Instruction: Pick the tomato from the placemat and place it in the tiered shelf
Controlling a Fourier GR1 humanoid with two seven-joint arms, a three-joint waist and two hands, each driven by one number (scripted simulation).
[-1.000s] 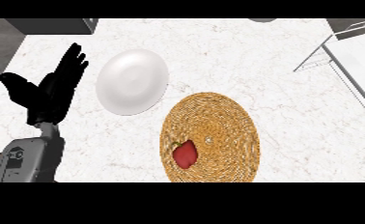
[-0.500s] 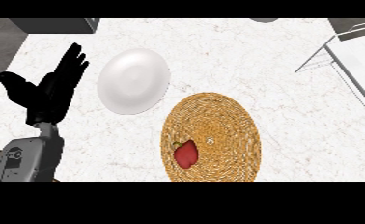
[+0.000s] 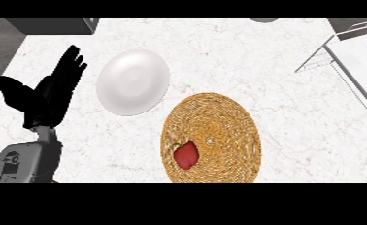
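A red tomato (image 3: 186, 154) lies on the lower left part of a round woven placemat (image 3: 219, 132) near the counter's front. My left hand (image 3: 50, 95) rests open at the left edge, fingers up, well apart from the tomato. At the right edge stands the grey wire tiered shelf (image 3: 337, 56), only partly in view. My right hand shows nowhere.
A white plate (image 3: 133, 82) lies between my left hand and the placemat, on the white marble counter (image 3: 243, 59). A dark appliance corner (image 3: 54, 25) sits at the back left. A grey object (image 3: 264, 20) peeks in at the back edge.
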